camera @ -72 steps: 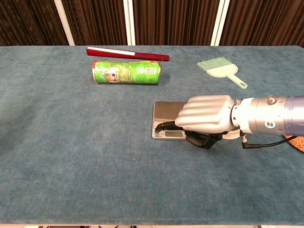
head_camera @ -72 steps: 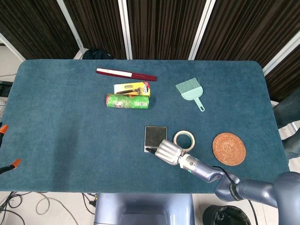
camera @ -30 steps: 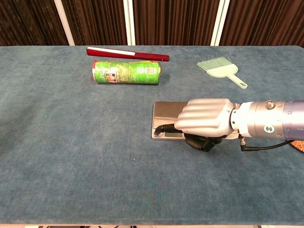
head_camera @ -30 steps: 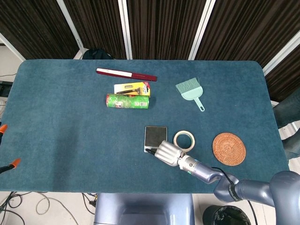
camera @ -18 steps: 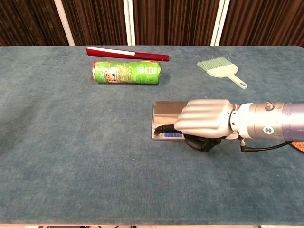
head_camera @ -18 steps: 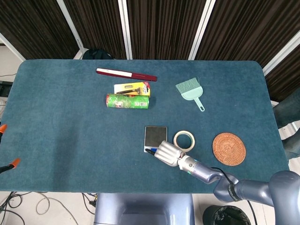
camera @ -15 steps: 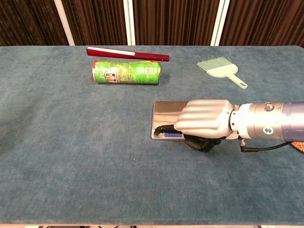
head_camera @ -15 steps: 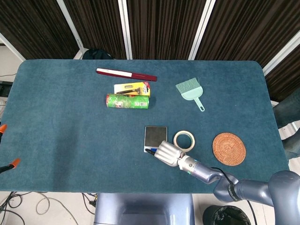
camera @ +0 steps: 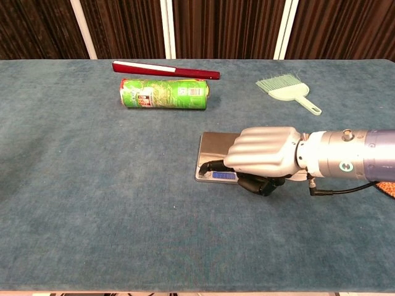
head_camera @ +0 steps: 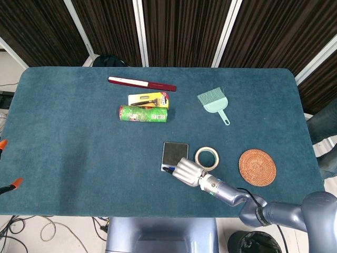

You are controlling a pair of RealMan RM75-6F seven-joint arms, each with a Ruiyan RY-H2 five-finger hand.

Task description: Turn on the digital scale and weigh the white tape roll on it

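Blue digits glow on the digital scale (camera: 217, 161), so it's on; my right hand (camera: 264, 154), fingers curled and empty, rests at its near edge; the white tape roll (head_camera: 207, 158) sits just right, unweighed

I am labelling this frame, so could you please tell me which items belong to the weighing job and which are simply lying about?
Belong to the job:
digital scale
white tape roll
right hand, over the scale's front edge

Lying about:
green can
mint brush
woven coaster
red bar
yellow package
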